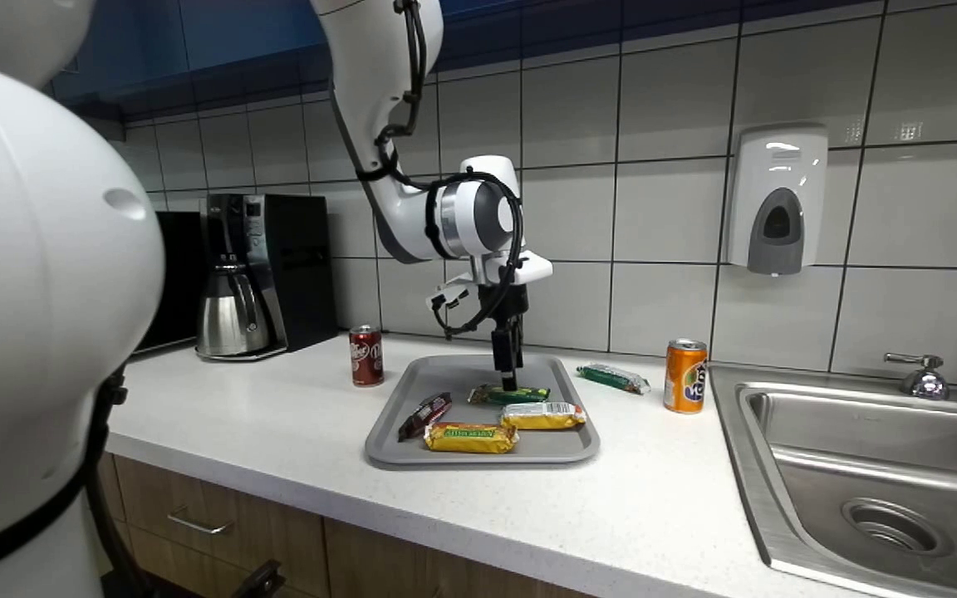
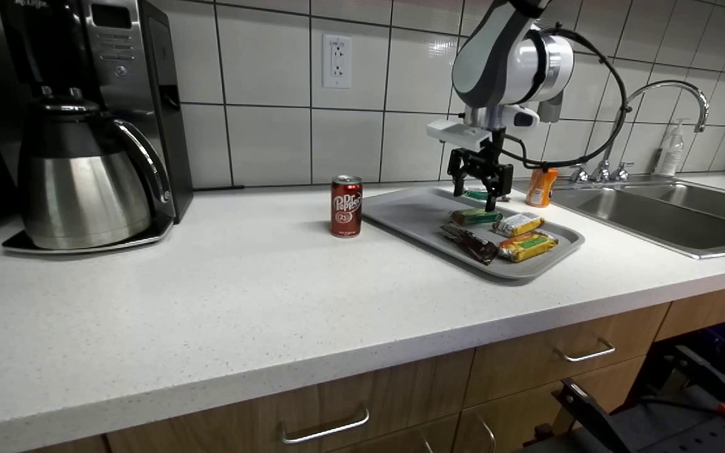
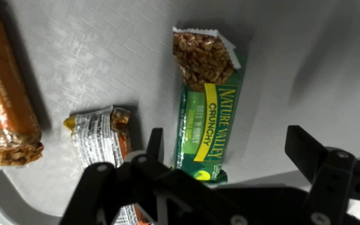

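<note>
My gripper (image 1: pixel 509 382) is open and empty, pointing down over a grey tray (image 1: pixel 445 375). In the wrist view its fingers (image 3: pixel 225 136) are spread wide. A green granola bar (image 3: pixel 211 125) lies just below, between the fingers but nearer the left one; it also shows in both exterior views (image 1: pixel 531 395) (image 2: pixel 476 216). A yellow bar with a white label (image 3: pixel 97 137) lies beside it, partly hidden by the left finger. An orange-yellow bar (image 1: pixel 470 438) and a dark brown bar (image 1: pixel 425 416) also lie on the tray. The brown bar is out of the wrist view.
A green-wrapped bar (image 1: pixel 614 378) lies on the counter beside the tray. A red soda can (image 2: pixel 345 206) and an orange soda can (image 1: pixel 685 376) stand on either side. A steel sink (image 1: pixel 877 465), coffee maker (image 2: pixel 89 170), tiled wall and soap dispenser (image 1: pixel 779 199) surround the counter.
</note>
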